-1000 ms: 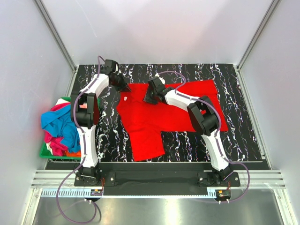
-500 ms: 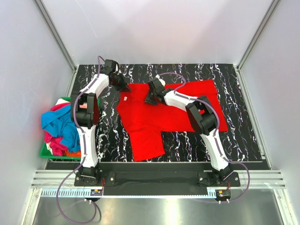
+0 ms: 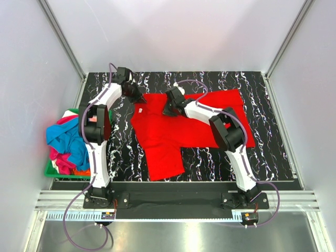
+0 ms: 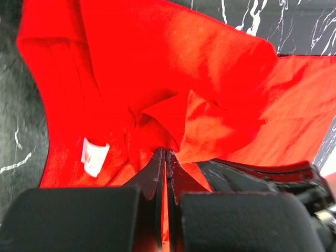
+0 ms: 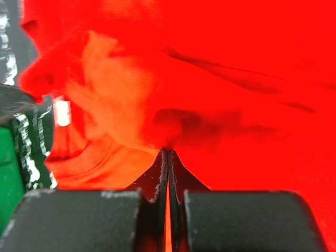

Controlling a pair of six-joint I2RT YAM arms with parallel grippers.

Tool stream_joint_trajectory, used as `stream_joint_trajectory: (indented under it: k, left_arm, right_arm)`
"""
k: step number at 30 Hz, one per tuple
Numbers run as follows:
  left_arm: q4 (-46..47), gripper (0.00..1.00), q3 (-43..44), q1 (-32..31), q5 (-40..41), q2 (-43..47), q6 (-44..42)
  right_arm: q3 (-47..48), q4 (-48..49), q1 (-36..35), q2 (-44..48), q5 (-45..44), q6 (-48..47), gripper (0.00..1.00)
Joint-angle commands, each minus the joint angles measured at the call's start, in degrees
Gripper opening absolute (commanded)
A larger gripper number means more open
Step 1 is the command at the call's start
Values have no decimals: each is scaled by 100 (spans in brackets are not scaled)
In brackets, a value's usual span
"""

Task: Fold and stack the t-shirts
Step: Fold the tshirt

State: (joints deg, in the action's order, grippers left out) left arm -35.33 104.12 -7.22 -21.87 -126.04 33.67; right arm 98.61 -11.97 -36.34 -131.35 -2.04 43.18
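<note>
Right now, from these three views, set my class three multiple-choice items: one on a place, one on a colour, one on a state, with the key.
1. Where does the pile of other t-shirts lie?
A. in the green bin left of the table
B. on the table's far right corner
C. between the arms' bases

2. What colour is the spread t-shirt?
A. blue
B. pink
C. red

3. How do the left end effector and right end effector stand?
A. both wide open
B. both shut on the spread t-shirt
C. one open, one shut

Key: 1 A, the heap fills that bin; 2 C, the cloth is red; 3 B, each wrist view shows fingertips together pinching red cloth.
</note>
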Motion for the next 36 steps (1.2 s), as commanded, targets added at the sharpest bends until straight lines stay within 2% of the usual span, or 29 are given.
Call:
stream_joint_trajectory:
  k: [1, 6, 11, 19, 36]
  left_arm:
    - [70, 0, -180, 10, 86, 668, 122]
    - [70, 0, -690, -68, -19, 1080, 219]
    - [202, 0, -1551, -323, -107, 1608, 429]
    - [307, 0, -2605, -692, 261, 2347, 807]
    - [483, 0, -3397, -1123, 648, 2804, 1212]
  right_arm:
    - [-148, 98, -58, 803, -95, -231, 0]
    - [-543, 107, -58, 1286, -7, -354, 0]
    - [-1220, 159, -58, 1673, 107, -442, 0]
    - [-2028, 177, -58, 2201, 108, -705, 0]
    - [-2855, 186, 13, 3010, 195, -899, 0]
